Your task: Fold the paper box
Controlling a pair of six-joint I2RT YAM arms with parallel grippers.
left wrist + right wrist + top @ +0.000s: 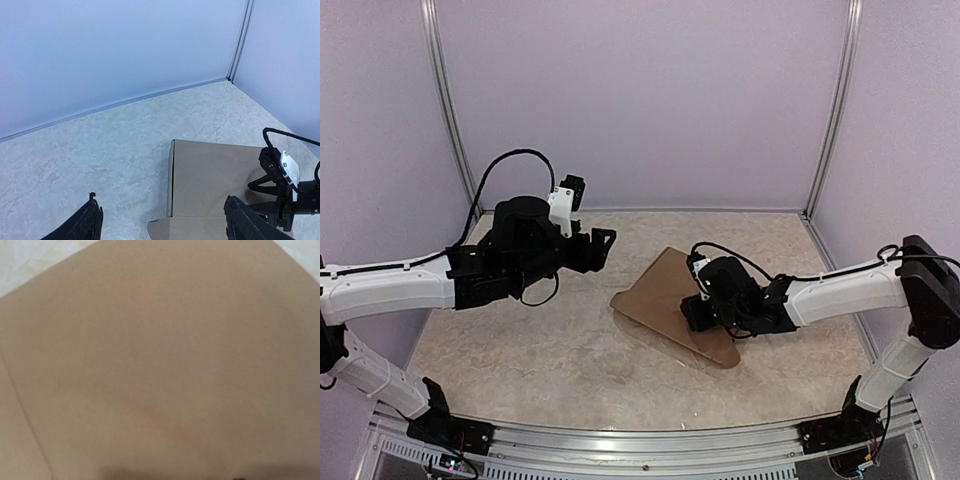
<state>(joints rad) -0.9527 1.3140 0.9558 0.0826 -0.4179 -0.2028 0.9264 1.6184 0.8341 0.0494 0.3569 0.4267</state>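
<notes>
In the top view the paper box (670, 300) lies on the surface (520, 340) just right of centre, a brown sheet with one corner toward 12 o'clock and a rounded flap toward 5 o'clock. The left gripper (601, 247) hangs apart from it, off the box's 10 o'clock side, touching nothing. The right gripper (698, 312) sits on the box toward its 3 o'clock side, the arm's dark body covering the fingertips, so I cannot tell how wide that gripper stands. The left wrist view gives what the top view hides: the left gripper (161, 205) is spread wide, its two dark fingers (87, 222) at 7 and 5 o'clock of the frame with nothing held between them. The paper box (215, 170) lies past them toward 4 o'clock, with a straight fold line down its 9 o'clock edge and a small flap at 6 o'clock. The right gripper (270, 197) rests on the box at 3 o'clock, cable looping above it. The right wrist view is blurred and very close: the paper box (160, 365) fills it, the pale surface (20, 255) shows only at the top corners, and its own fingers cannot be made out.
</notes>
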